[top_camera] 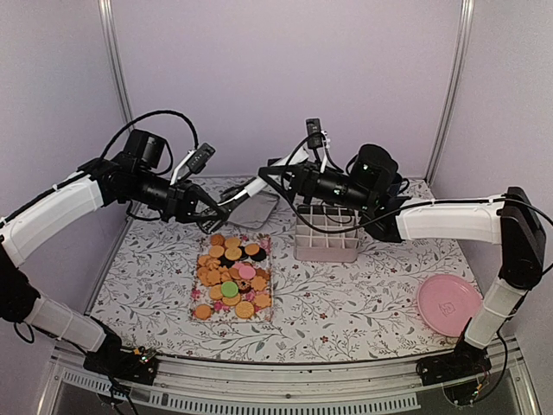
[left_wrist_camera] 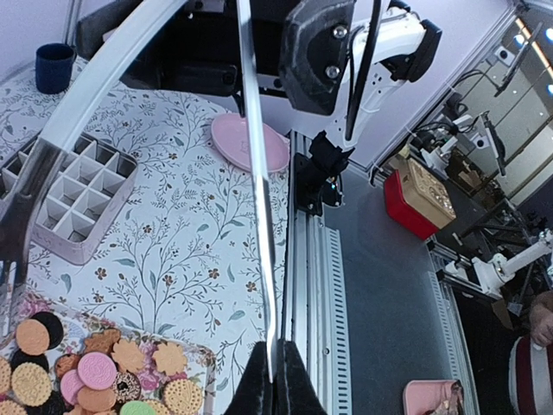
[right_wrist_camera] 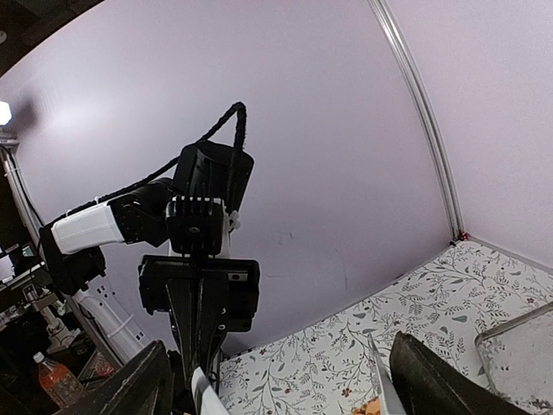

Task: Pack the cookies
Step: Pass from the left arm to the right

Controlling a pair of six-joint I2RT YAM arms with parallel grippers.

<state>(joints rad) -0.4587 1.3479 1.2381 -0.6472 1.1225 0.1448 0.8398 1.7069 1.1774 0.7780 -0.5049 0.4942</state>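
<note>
The cookies (top_camera: 232, 275) are lying heaped on a clear tray (top_camera: 270, 259) on the flowered surface (top_camera: 346, 294), left of centre and well below both hands. Most are golden, some dark, and a pink one and a green one are sitting near the middle of the heap.

The left hand (top_camera: 212, 216) is hanging above the tray's far end. Its fingers are pressed together on the thin edge of a clear bag (top_camera: 257, 207), which the left wrist view shows running straight up from the fingertips (left_wrist_camera: 278, 380).

The right hand (top_camera: 272, 177) is reaching in from the other side, facing the left one. Its fingers (right_wrist_camera: 147, 385) are standing wide apart and are clamping nothing. Pale edges of the bag are showing between them.

A white grid box (top_camera: 327, 246) is standing just right of the tray. A pink plate (top_camera: 449, 304) is lying well apart near the right arm's base. A dark blue cup (left_wrist_camera: 54, 67) is standing beyond the box.
</note>
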